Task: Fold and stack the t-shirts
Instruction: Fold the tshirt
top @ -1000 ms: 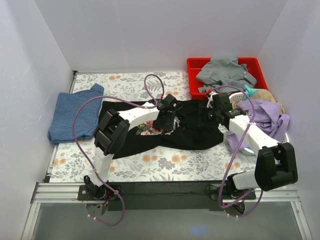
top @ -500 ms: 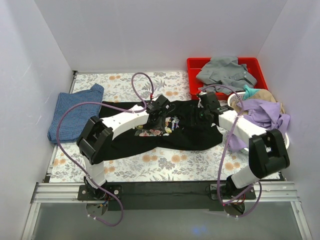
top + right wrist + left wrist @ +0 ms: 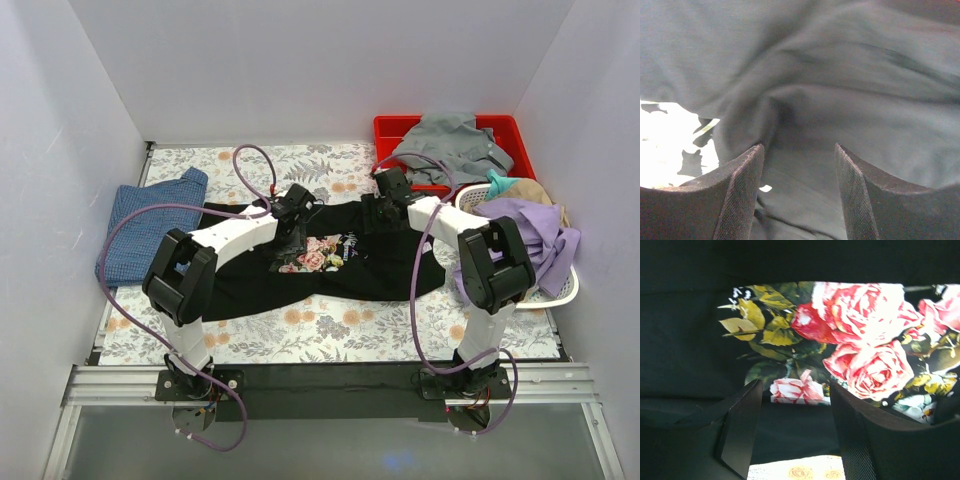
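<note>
With the blue t-shirt (image 3: 150, 235) roughly folded at the left, I hold my left tool (image 3: 795, 386) and right tool (image 3: 799, 147), both parted and empty, over the black t-shirt (image 3: 345, 268), which is not yet folded or stacked.

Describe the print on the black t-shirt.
Pink-red roses with yellow-green leaves on the black t-shirt; clearest in the left wrist view.

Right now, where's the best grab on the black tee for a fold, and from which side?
Probably its far edge, pinched from above at two spots. The black t-shirt lies spread wide, print up, and the left gripper hangs open over the print, the right gripper near that edge.
</note>
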`<state>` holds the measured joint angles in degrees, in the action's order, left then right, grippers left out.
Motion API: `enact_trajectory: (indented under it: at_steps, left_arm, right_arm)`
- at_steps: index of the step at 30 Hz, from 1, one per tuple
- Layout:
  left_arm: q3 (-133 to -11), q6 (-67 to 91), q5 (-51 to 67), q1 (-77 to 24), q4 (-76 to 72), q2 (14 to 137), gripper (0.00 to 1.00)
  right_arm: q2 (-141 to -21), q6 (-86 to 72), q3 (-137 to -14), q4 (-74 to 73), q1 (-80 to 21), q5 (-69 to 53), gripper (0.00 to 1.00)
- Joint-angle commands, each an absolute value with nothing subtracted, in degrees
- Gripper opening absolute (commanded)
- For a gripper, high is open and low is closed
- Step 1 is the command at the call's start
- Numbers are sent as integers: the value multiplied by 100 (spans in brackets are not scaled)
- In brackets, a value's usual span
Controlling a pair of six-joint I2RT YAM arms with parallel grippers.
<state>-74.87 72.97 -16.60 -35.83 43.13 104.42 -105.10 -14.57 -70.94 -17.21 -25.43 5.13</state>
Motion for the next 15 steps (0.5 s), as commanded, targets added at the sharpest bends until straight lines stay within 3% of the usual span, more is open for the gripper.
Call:
enact_trajectory:
  at_steps: [1, 9, 15]
  left_arm:
    - [-7409, 7348, -1547, -3481, 4122, 10090, 55]
    - [-7216, 7295, -1582, -3112, 4017, 10186, 55]
    - [-7172, 7190, -1582, -2550, 3894, 10046, 55]
  right_arm:
    - [-10740, -1231, -7471, -1705, -2812, 229, 64]
    - [-10810, -1054, -7269, -1661, -3410, 70, 65]
    - [-10409, -1116, -7023, -1785, -3410, 843, 64]
